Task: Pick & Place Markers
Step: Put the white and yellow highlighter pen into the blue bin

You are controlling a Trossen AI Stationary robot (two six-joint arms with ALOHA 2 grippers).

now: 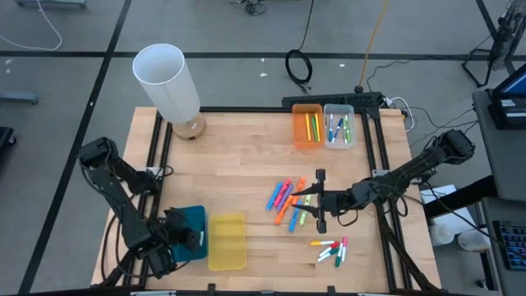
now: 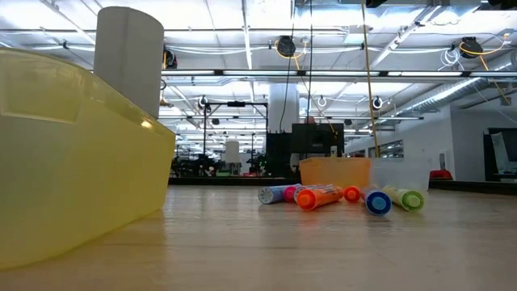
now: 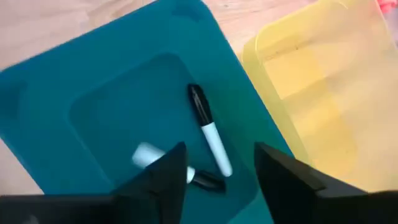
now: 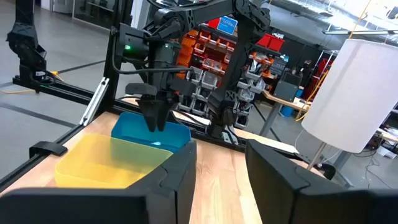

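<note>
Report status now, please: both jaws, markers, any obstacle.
Left gripper open above teal bin, two black-capped markers inside. Right gripper open, empty, over loose marker pile. Yellow bin beside teal; nothing blocking.

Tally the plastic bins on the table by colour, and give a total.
Teal bin: 1
Yellow bin: 1
Orange bin: 1
Clear bin: 1
Total: 4
</note>
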